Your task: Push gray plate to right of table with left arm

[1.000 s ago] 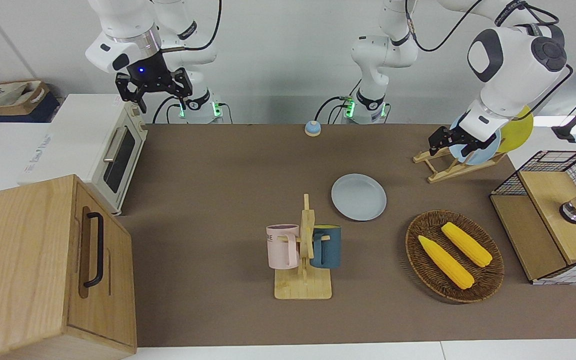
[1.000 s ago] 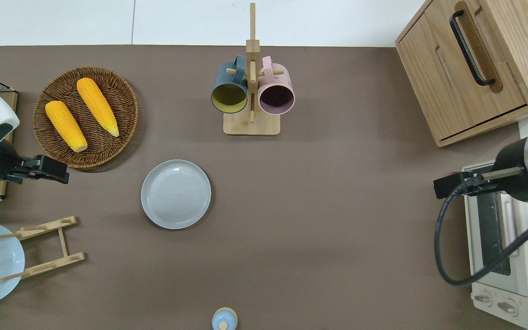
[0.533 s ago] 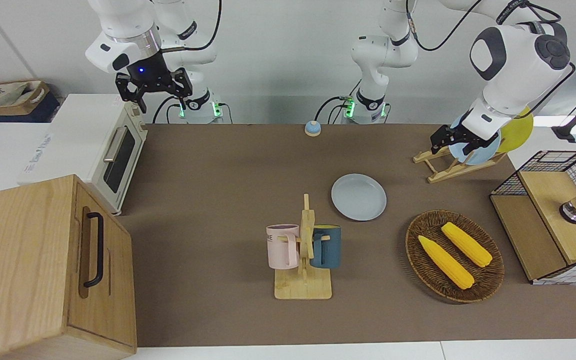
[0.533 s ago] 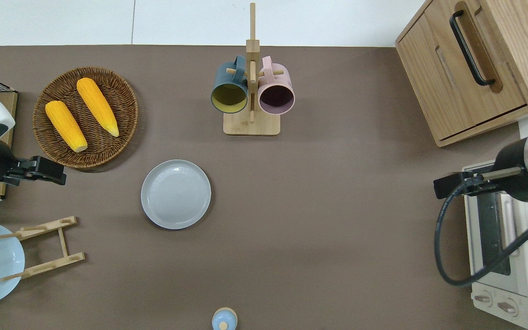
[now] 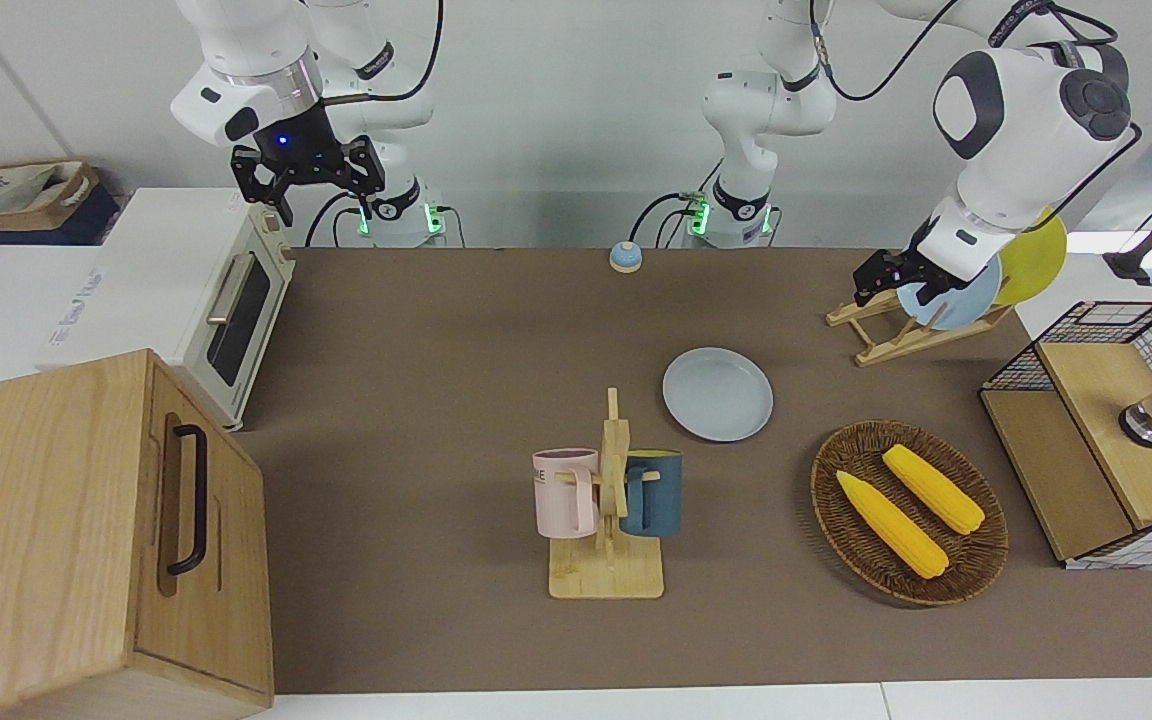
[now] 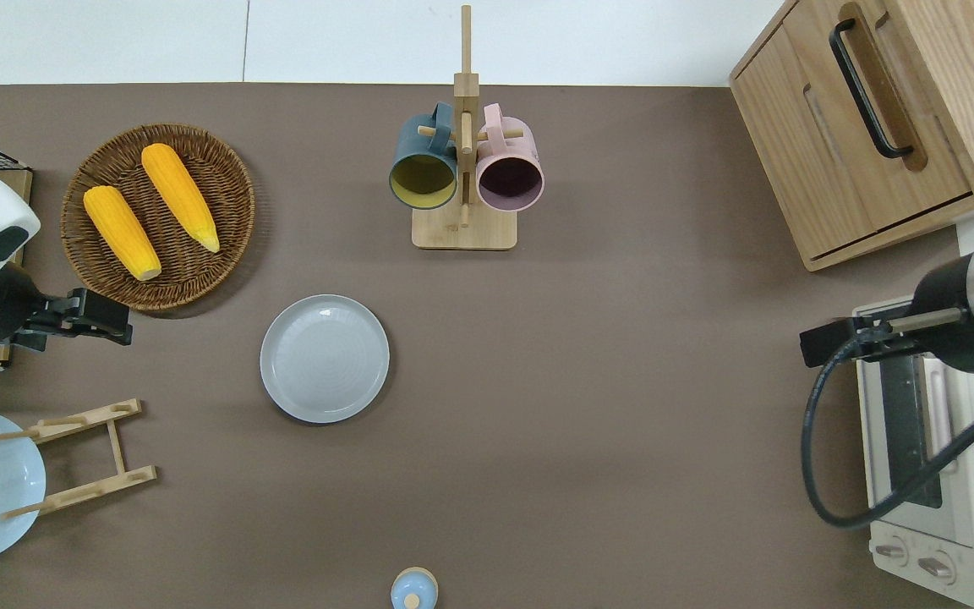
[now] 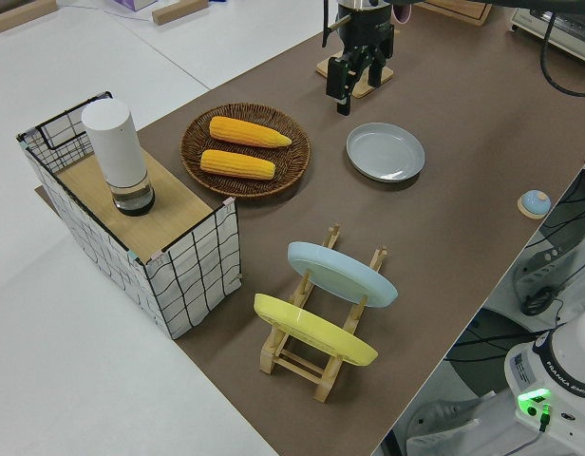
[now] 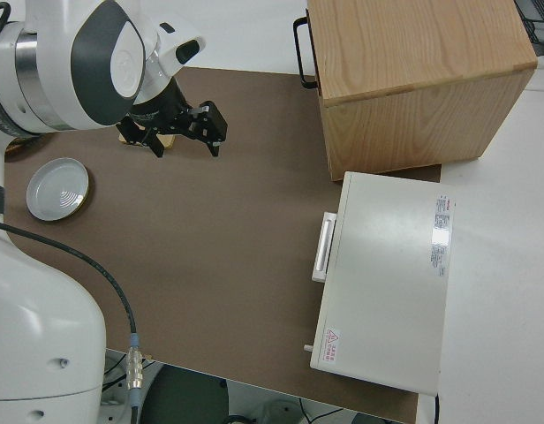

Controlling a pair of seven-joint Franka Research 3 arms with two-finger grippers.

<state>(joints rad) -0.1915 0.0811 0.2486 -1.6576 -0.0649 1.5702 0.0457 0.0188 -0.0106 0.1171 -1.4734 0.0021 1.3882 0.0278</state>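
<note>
The gray plate lies flat mid-table, untouched, while the left gripper, empty, its fingers fully open, hangs by the basket; it should descend to the plate's rim on the left arm's side and push level toward the right arm's end.

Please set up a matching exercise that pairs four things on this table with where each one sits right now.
Column one:
1. gray plate
2. corn cobs
3. sky-blue plate
4. pink mug

Column two:
A. in the wicker basket
B. hung on the wooden mug stand
C. flat on the table, apart from everything
D. leaning in the wooden rack beside a yellow plate

Pairs: 1-C, 2-A, 3-D, 4-B
</note>
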